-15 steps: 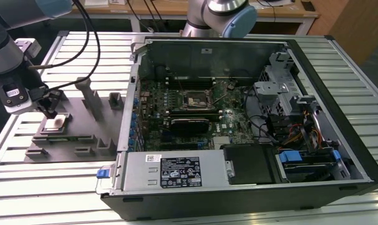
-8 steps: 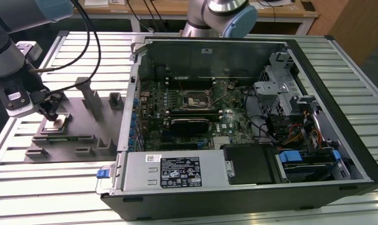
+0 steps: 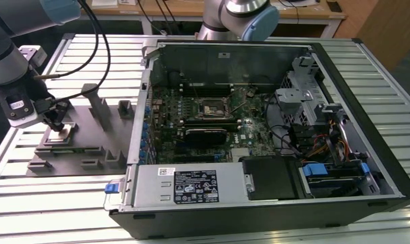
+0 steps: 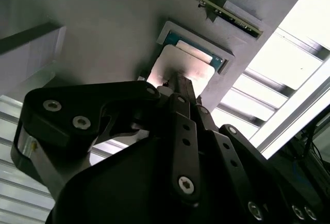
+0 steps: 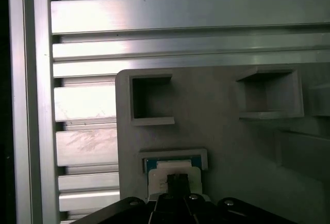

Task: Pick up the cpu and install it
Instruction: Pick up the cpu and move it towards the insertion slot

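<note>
cpu [image 3: 62, 133] sits in the grey fixture [image 3: 89, 150] at the exterior view's left; gripper [image 3: 56, 125] pinched closed, resting on its top, grasping nothing.

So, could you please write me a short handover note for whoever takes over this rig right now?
Hand: low over the cpu, at or just above its metal top.
Cpu: lying in its recess on the grey fixture, at the exterior view's left of the open computer case.
Done: the hand is at the cpu.
Left: pick-up and install, since the cpu is not in the case.
</note>
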Tool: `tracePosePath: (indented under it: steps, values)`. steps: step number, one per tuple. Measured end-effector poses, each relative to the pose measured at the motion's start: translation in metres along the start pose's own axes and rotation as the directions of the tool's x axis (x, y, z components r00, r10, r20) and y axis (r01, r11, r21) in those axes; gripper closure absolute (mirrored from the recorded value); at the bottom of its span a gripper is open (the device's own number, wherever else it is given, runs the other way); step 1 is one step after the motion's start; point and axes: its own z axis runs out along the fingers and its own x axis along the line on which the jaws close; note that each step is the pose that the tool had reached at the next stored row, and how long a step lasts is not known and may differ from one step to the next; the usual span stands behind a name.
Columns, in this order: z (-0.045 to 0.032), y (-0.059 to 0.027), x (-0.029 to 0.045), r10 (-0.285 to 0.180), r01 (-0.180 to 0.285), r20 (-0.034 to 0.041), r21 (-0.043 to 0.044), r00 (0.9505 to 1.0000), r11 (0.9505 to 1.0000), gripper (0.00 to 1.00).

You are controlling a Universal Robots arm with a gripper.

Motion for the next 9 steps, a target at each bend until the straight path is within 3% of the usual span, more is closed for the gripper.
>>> tracePosePath:
  steps: [2, 4, 5, 7, 9]
  values:
    - [0.0001, 0.0000, 0.0000, 0.000, 0.000, 0.0000, 0.0000, 1.0000, 1.0000, 0.89]
    - [0.0001, 0.0000, 0.0000, 0.000, 0.000, 0.0000, 0.0000, 1.0000, 1.0000, 0.77]
    - [0.0001, 0.0000, 0.0000, 0.000, 0.000, 0.0000, -0.0001, 1.0000, 1.0000, 0.77]
    - [0.0002, 0.0000, -0.0001, 0.000, 0.000, 0.0000, -0.0001, 1.0000, 1.0000, 0.65]
    - [0.0002, 0.0000, -0.0001, 0.000, 0.000, 0.0001, -0.0001, 1.0000, 1.0000, 0.59]
